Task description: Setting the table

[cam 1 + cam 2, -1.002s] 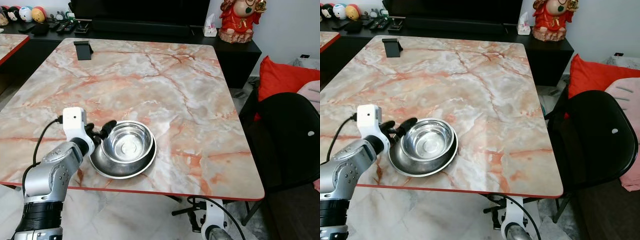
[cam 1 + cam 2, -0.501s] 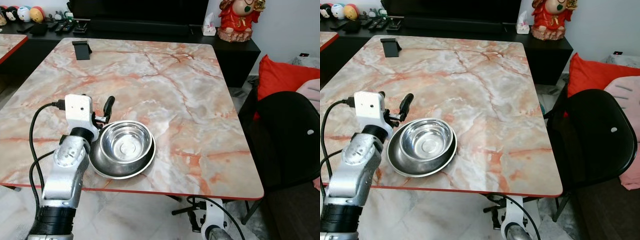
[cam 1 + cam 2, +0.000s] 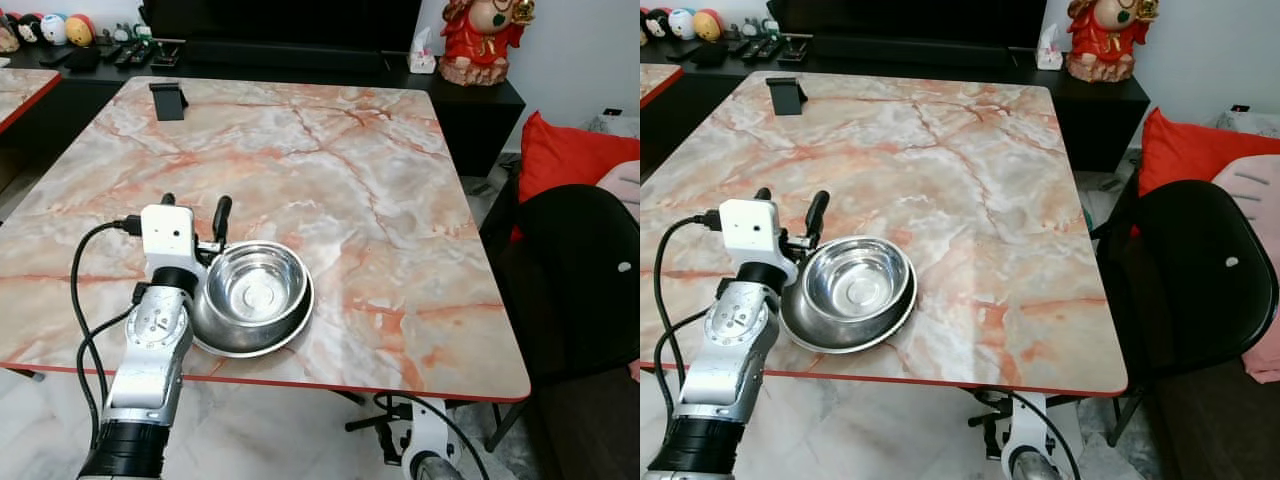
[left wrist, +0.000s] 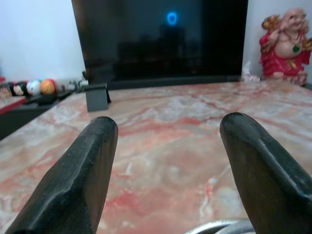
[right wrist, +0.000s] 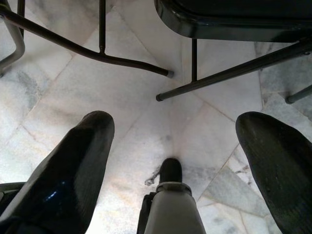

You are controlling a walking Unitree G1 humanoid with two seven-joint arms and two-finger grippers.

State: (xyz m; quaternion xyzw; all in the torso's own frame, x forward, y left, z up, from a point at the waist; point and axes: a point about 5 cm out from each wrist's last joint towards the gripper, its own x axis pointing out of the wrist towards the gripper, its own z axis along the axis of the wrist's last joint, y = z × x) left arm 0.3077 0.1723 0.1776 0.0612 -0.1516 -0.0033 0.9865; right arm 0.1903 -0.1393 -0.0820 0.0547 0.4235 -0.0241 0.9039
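while the two stacked shiny steel bowls [image 3: 253, 297] sit near the front edge of the pink-veined marble table [image 3: 330, 170], on its left part, the left gripper [image 3: 192, 208] stands just behind their left rim with its two black fingers [image 4: 83, 180] spread apart, holding nothing. smaller bowl nests inside the wider one. bowl rim just shows at the edge of the left wrist view, fingers pointing across the table toward a small black stand [image 3: 167, 100] at the far left corner. right gripper [image 5: 170, 161] hangs low over the white marble floor [image 5: 73, 83], fingers wide apart, empty. black chair [image 3: 575, 280] beside the table's right side. red figurine [image 3: 482, 40] on the dark cabinet behind.
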